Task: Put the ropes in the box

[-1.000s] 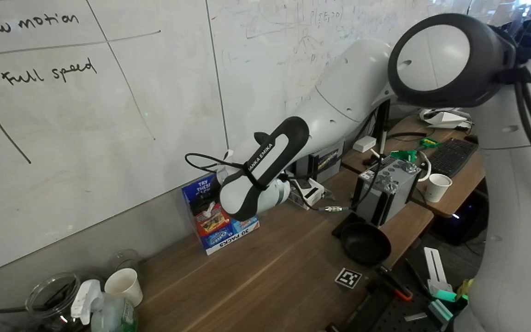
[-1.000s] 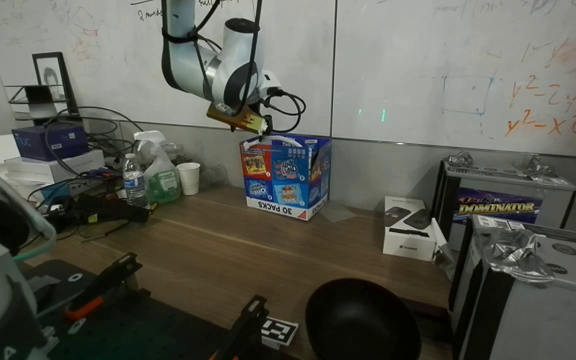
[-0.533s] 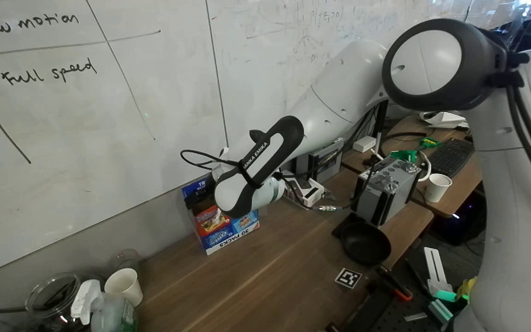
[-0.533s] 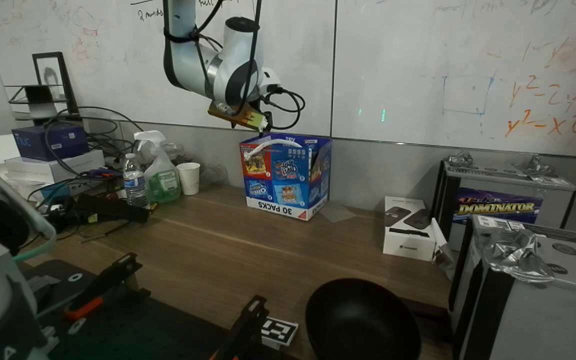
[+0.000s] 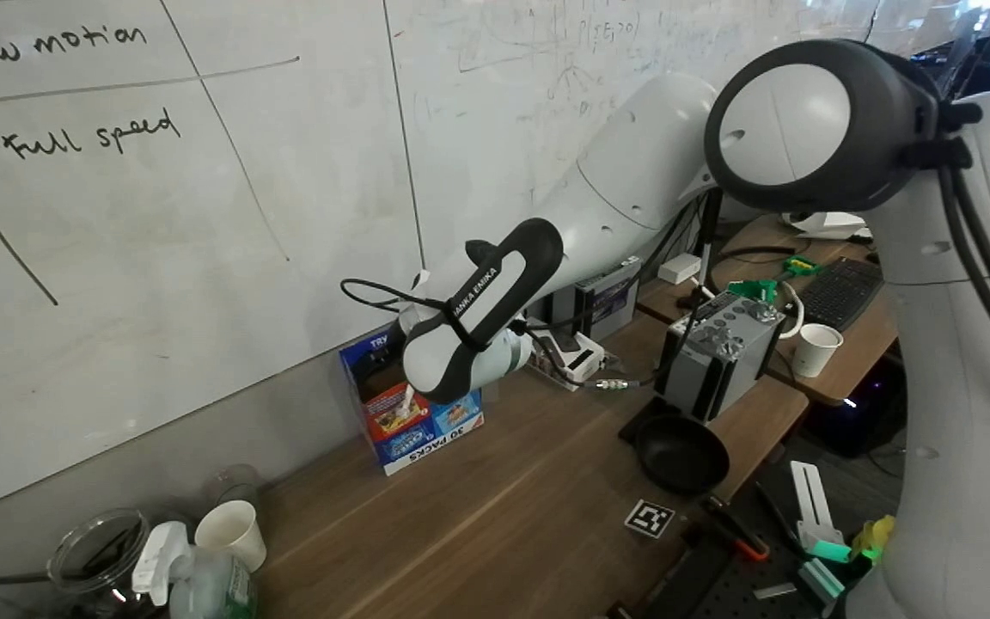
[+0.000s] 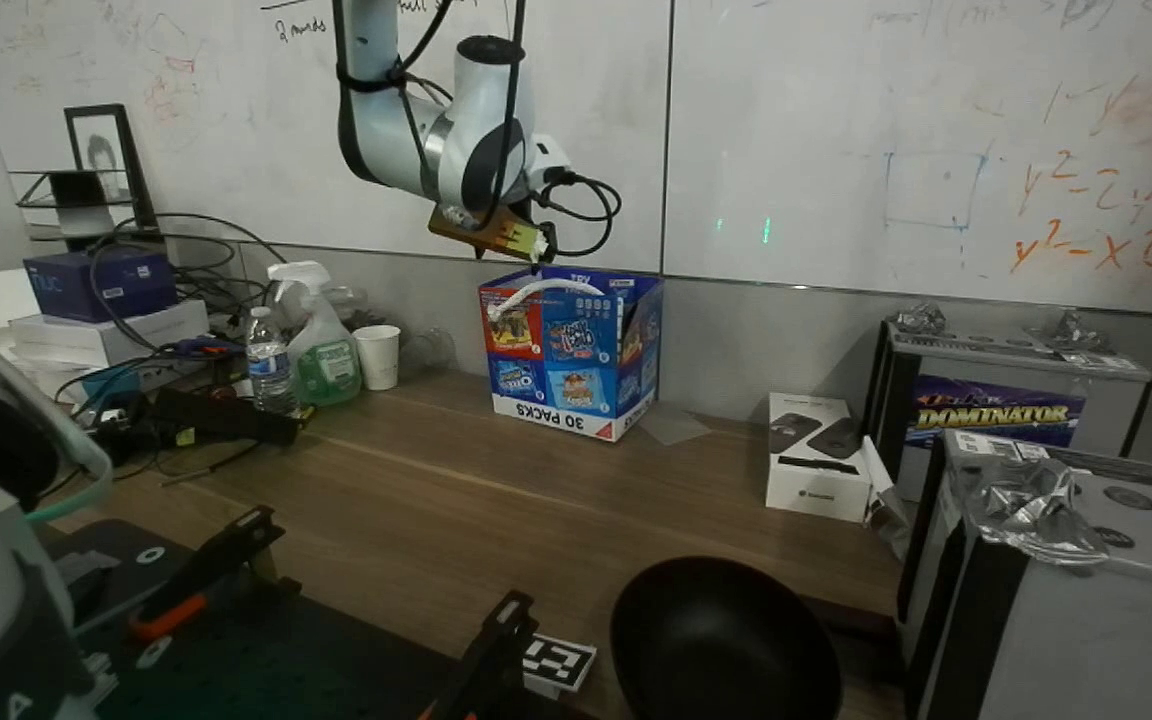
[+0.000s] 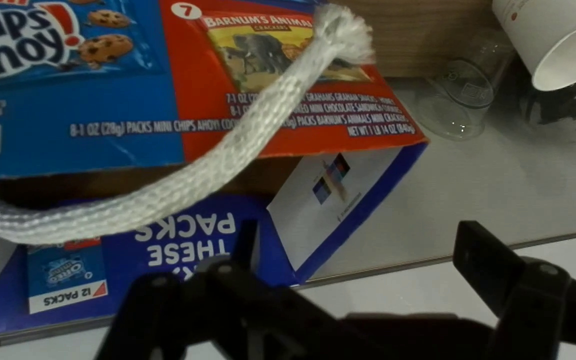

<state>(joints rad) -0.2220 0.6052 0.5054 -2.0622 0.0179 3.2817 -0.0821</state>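
Observation:
The blue box (image 6: 576,345), with its red and white printing, stands against the wall with its top open. A white rope (image 6: 551,287) arches along the upper front of the box in an exterior view. Seen from the wrist, the rope (image 7: 228,155) has its frayed end outside, over the red front panel; the rest crosses the opening (image 7: 263,175) and curves back at the left edge, where it is lost from sight. My gripper (image 7: 357,232) is open above the box's back corner, nothing between its fingers. In an exterior view the gripper (image 6: 538,262) hangs just over the rim.
A paper cup (image 6: 378,357), spray bottle (image 6: 324,345) and water bottle (image 6: 269,365) stand left of the box. The whiteboard (image 6: 836,150) rises close behind. A white carton (image 6: 816,460), grey devices (image 6: 1066,560) and a black pan (image 6: 726,640) occupy the right side.
The rope has dropped away from the fingers and now lies lower across the box's front. After that, my gripper shifted slightly right and up in an exterior view. The box stayed put.

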